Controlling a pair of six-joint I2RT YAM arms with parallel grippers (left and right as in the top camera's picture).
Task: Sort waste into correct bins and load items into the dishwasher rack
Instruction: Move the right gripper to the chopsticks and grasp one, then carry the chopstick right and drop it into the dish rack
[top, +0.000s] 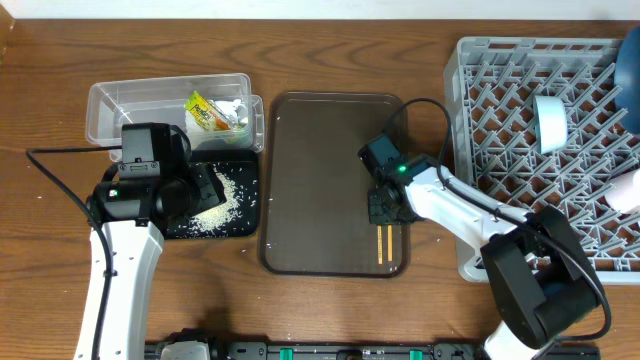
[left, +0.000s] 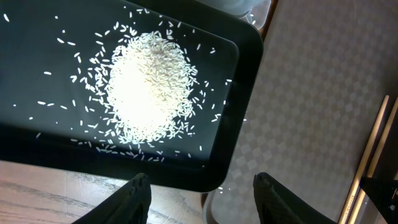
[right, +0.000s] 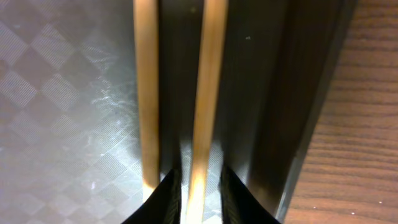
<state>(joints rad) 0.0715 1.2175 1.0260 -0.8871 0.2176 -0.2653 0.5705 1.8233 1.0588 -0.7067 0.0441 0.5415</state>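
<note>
Right claw (right: 199, 179) narrowly straddles one chopstick (right: 208, 74), contact unclear; left claw (left: 200, 186) gapes empty above rice (left: 149, 87).

Even overhead light; rice (left: 146, 87) overexposed; right wrist close-up blurred.

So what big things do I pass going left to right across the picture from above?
Clear tub → brown tray → grey rack.
</note>
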